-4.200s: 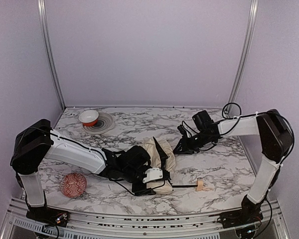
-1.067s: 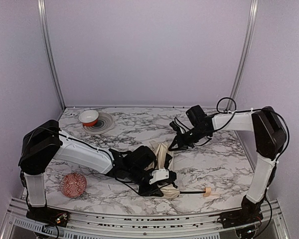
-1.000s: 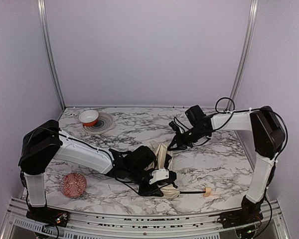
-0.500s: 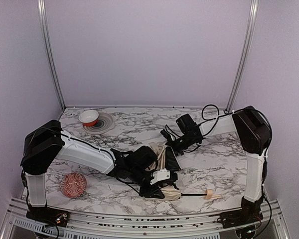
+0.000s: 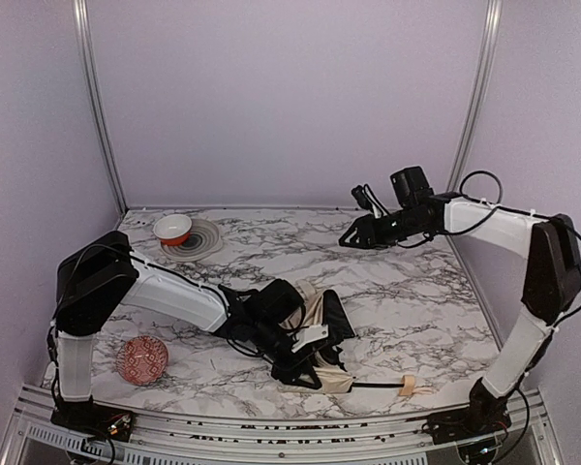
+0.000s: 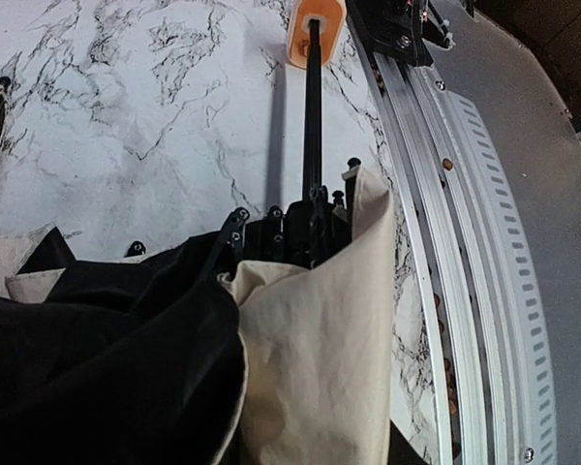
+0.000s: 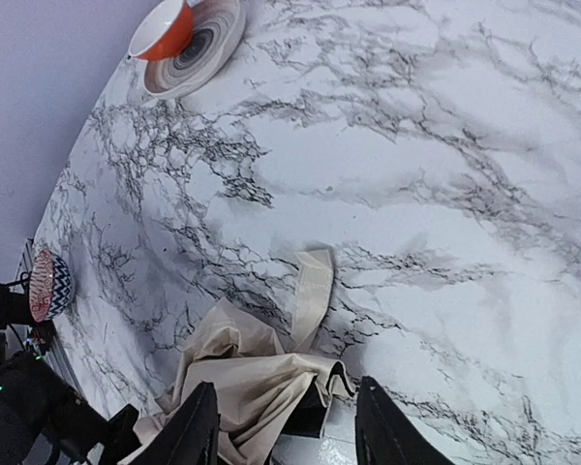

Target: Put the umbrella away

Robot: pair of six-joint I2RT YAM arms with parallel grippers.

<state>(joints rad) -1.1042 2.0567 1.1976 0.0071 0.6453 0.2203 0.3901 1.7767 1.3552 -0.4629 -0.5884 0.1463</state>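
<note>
Left wrist view shows the umbrella (image 6: pixel 315 329) lying on marble table (image 6: pixel 126 126).

Cream and black folds of the umbrella (image 5: pixel 312 312) bury the left gripper (image 5: pixel 307 355); its fingers show in neither view, so its hold cannot be judged. The umbrella's canopy runs off the left wrist view's bottom edge. Beside the umbrella, the right wrist view's bottom edge cuts off the right gripper's (image 7: pixel 289 431) fingers.

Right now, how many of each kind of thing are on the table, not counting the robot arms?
umbrella: 1
bowl: 2
plate: 1
Total: 4
</note>
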